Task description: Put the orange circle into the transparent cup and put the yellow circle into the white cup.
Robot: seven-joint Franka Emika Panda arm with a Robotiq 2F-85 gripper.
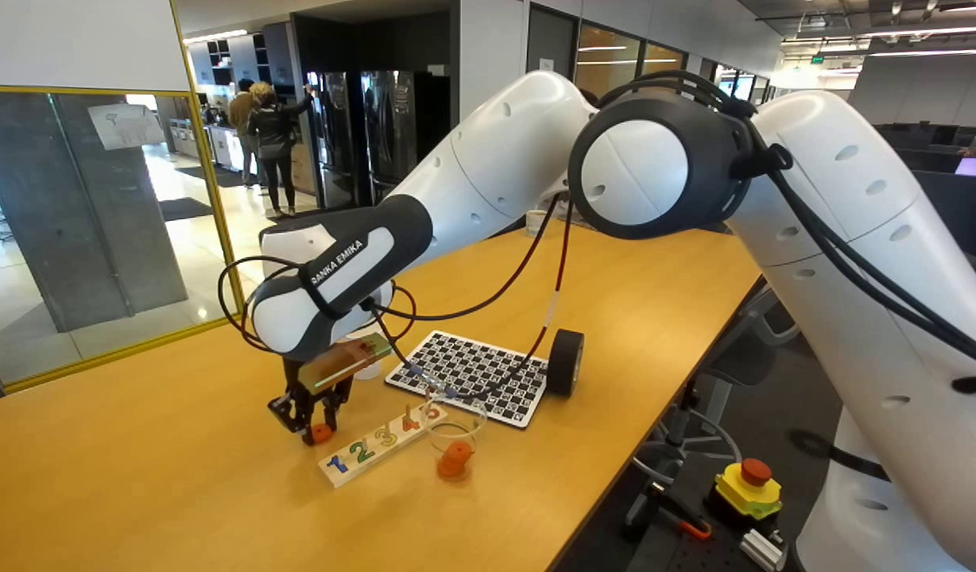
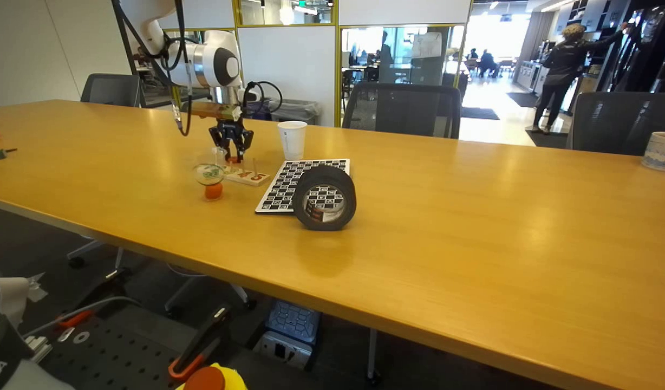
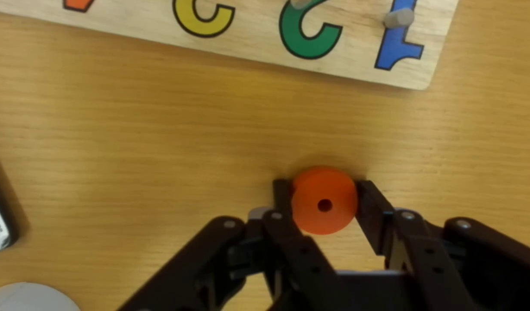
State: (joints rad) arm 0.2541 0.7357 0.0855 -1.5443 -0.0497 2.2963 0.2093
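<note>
Wrist view: my fingers [image 3: 373,211] stand no wider than the orange circle [image 3: 324,194], touching it on either side, gripping it low, at or near the tabletop [image 3: 161,129]. Step in hand, I judge: picking up orange. Next wants a straight lift over the pegs [image 3: 399,18] of the number board [image 3: 256,32], then release inside the transparent cup [image 1: 456,433], across that board from the fingers. Both exterior views show that cup, orange pieces [image 1: 455,461] seemingly inside; my wrist camera doesn't. The white cup [image 2: 292,140], off to one side of the fingers, stands whole in an exterior view. Yellow circle: I can't find it.
</note>
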